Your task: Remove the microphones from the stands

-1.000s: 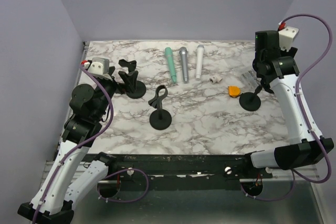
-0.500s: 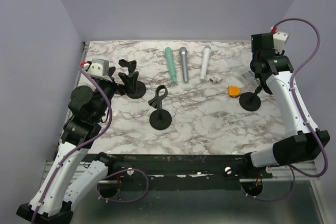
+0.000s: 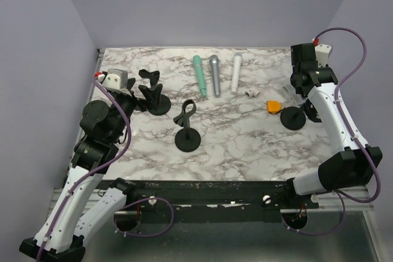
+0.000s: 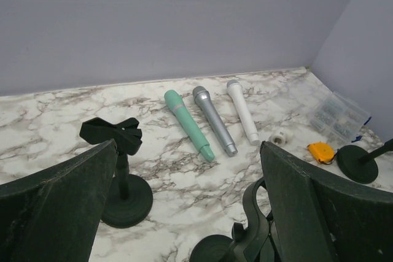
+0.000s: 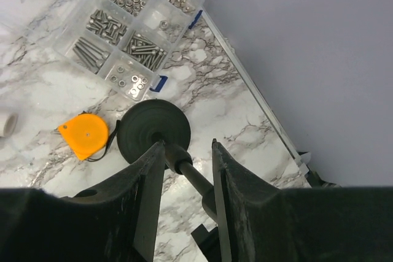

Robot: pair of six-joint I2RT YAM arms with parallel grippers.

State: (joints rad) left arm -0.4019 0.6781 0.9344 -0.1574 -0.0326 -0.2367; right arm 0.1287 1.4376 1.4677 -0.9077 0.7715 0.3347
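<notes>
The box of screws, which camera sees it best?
The right wrist view: the box of screws lies close, its compartments of screws and nuts clear. The left wrist view shows it small, far right. From the top external view the right arm mostly hides it.

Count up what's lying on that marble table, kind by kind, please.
Microphones: 3 (green microphone, grey microphone, white microphone)
Stands: 3 (left stand, middle stand, right stand)
Orange tape measure: 1
Clear box of screws: 1
Small white cylinder: 1
Total: 9
</notes>
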